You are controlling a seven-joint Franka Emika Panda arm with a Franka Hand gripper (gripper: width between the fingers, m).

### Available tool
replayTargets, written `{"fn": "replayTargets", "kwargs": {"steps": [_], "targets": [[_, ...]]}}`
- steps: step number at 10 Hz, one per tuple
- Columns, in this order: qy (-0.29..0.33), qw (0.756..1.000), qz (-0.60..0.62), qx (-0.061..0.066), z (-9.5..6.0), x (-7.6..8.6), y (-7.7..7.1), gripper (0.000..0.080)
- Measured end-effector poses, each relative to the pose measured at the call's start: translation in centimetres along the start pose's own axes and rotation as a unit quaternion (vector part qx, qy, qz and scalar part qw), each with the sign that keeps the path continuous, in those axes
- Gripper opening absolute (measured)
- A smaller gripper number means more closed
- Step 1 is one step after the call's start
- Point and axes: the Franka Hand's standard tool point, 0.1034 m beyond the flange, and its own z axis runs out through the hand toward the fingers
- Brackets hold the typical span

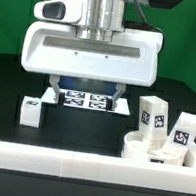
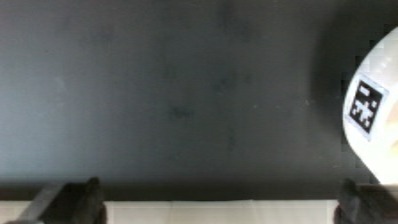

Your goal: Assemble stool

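A: Where's the stool?
B: Just behind the rail [image 1: 66,167], the seat [image 1: 144,149] lies at the exterior view's right with two upright legs [image 1: 151,116] [image 1: 185,134] at it. A third leg [image 1: 31,110] stands on the desk [image 1: 81,131] at the left.
A: End effector [image 1: 85,92]?
B: Above bare table, in front of the marker board [image 1: 85,100], spread wide and empty.

Tagged white seat [image 2: 374,140] on black table [image 2: 178,100]

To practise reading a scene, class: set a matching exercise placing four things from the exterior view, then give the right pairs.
Things:
1 marker board
2 round seat
3 lone leg
4 border rail

Places:
a exterior view's left
b exterior view's right
c middle, at the back
d along the front, full width

Pairs: 1-c, 2-b, 3-a, 4-d
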Motion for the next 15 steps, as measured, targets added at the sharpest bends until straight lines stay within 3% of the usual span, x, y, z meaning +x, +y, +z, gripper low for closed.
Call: {"fn": "replayTargets", "kwargs": {"steps": [1,5,8,10,13,15], "targets": [[-0.005,1.000,0.025,0.003,0.1,-0.4,1.3,0.0649],[-0.019,0.998,0.062,-0.005,1.3,-2.6,5.9,0.0649],[-0.036,0.997,0.063,0.003,1.4,-2.9,5.4,0.0649],[-0.091,0.994,0.064,0.023,1.5,-3.7,4.9,0.0649],[-0.189,0.978,0.081,0.025,1.8,-4.8,7.1,0.0649],[-0.265,0.960,0.080,0.042,1.7,-4.7,7.1,0.0649]]}}
